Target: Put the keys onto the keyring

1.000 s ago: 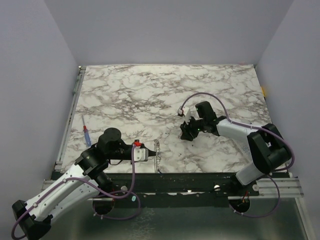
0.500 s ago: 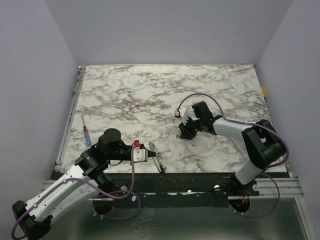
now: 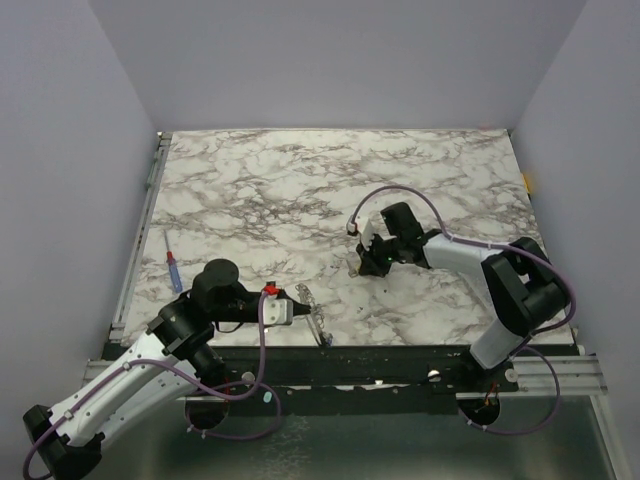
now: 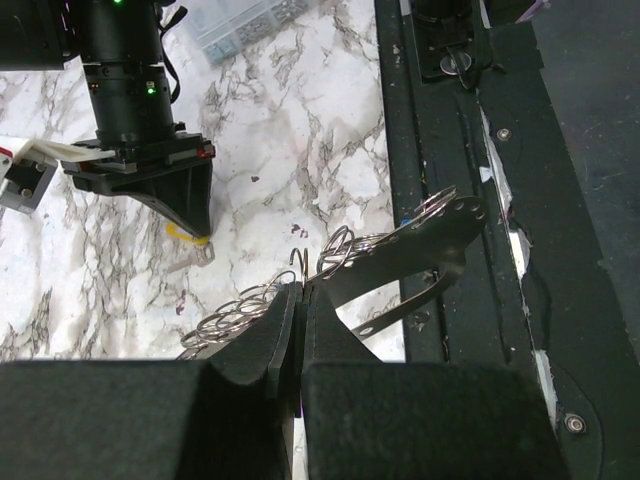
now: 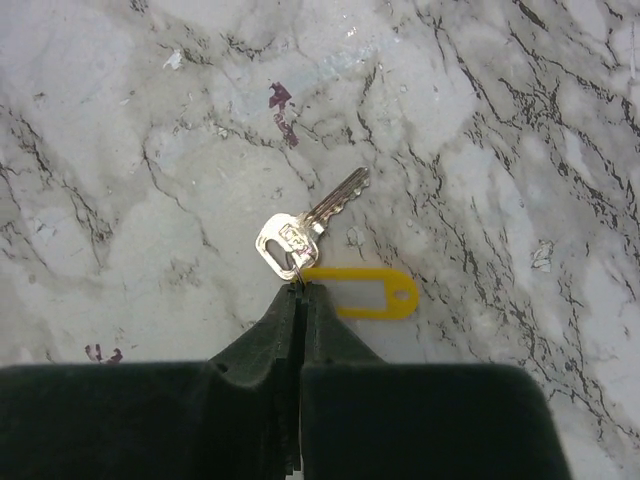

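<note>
My right gripper (image 5: 301, 287) is shut on the small ring joining a silver key (image 5: 288, 241) to its yellow tag (image 5: 366, 293). Both lie at or just above the marble table (image 5: 500, 150). In the top view this gripper (image 3: 362, 264) is at the centre right. My left gripper (image 4: 301, 290) is shut on the keyring (image 4: 425, 240), a curved metal strip carrying several wire rings (image 4: 338, 252). In the top view it (image 3: 292, 308) holds the keyring (image 3: 316, 318) over the table's near edge. The left wrist view shows the right gripper (image 4: 192, 218) with the yellow tag (image 4: 184, 233) beneath. No other keys show.
A thin red-and-blue stick (image 3: 173, 270) lies near the table's left edge. The black frame rail (image 3: 400, 355) runs along the near edge, under the keyring. A clear box of small parts (image 4: 240, 25) shows at the top of the left wrist view.
My right gripper has barely moved and has just closed on the key's ring. The left gripper has shifted slightly, and the keyring has tilted.
</note>
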Controlling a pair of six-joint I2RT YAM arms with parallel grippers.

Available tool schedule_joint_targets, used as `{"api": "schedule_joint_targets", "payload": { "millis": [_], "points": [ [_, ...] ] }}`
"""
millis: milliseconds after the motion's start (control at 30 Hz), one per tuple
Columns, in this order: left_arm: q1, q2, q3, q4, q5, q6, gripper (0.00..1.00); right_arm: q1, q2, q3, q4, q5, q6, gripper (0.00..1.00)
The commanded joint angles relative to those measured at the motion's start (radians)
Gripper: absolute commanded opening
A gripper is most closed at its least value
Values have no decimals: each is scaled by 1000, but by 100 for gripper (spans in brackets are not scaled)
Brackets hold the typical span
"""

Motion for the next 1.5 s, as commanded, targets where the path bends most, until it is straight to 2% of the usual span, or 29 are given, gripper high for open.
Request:
{"api": "schedule_joint_targets", "payload": {
  "millis": [0,233,700,1467],
  "points": [
    [3,-12,-2,28,24,-10,0,8,-77,-17,0,-30,49,1],
    [4,-10,-3,27,25,-9,0,8,-206,-87,75,-44,163,1],
    [4,23,25,28,52,-7,0,8,-368,-84,70,-53,172,1],
    [4,255,158,72,128,-3,0,8,-675,-67,-24,-150,206,1]
  ]
}}
